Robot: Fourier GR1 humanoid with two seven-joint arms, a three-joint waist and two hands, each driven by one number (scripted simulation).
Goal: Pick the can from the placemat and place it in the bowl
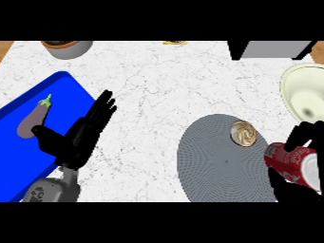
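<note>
A red can (pixel 292 163) with a white band lies tilted in my right hand (pixel 317 137), whose fingers and thumb curl round it at the right edge of the grey round placemat (pixel 220 166). The cream bowl (pixel 311 95) sits just beyond that hand, at the view's right edge. My left hand (pixel 83 130) rests open at the left, fingers straight, over the edge of the blue board.
A golden pastry (pixel 243 133) lies on the placemat's far part. An eggplant (pixel 35 120) rests on the blue board (pixel 10 152) at the left. A grey pot (pixel 67 47) stands at the back left and a grey box (pixel 270 50) at the back right.
</note>
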